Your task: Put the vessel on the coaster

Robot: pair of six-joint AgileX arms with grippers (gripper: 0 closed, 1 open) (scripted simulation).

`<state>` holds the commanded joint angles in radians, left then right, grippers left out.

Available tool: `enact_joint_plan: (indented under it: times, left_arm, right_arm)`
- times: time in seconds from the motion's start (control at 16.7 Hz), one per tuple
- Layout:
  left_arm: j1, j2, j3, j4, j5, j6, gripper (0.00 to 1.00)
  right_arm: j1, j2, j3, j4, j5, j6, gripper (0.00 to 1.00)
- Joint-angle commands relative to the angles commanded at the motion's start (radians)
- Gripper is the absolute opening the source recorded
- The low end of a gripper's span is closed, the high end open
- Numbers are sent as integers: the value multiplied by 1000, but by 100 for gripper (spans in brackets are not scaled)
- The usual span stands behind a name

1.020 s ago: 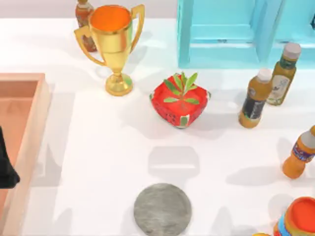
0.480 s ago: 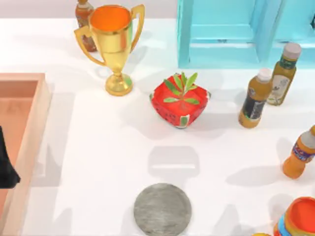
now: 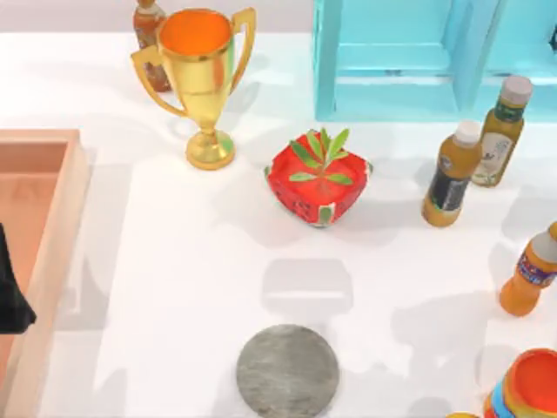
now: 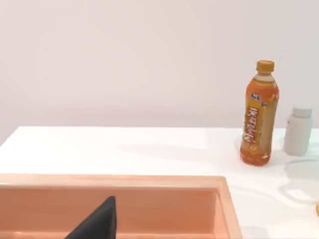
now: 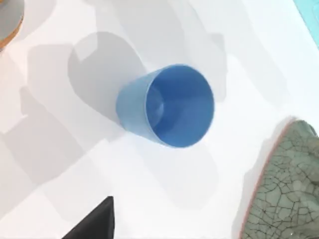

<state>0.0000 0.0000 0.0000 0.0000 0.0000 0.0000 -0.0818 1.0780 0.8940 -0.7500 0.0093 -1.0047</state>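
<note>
My top view shows new soft shadows spreading over the white table [image 3: 200, 287] at its lower right, between the grey coaster [image 3: 287, 370] and the orange bottle [image 3: 529, 277]. A second ago that patch was brighter. No object in that view has shifted.

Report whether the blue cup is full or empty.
Empty: the right wrist view looks into the blue cup and shows its bare blue bottom.
</note>
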Motion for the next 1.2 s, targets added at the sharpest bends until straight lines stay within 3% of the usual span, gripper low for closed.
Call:
enact_joint_plan:
  times: [0.3,0.54,0.9,1.2]
  left_arm:
    - [0,0,0,0,0,0,100]
    - [0,0,0,0,0,0,100]
    - [0,0,0,0,0,0,100]
    - [0,0,0,0,0,0,100]
  right_arm:
    - [-22,447,344,-293,-5,-407,100]
    - [-33,664,526,-447,-8,-613,100]
    - [-36,723,579,-493,-9,-670,100]
    - [-58,761,546,-420,-9,-692,100]
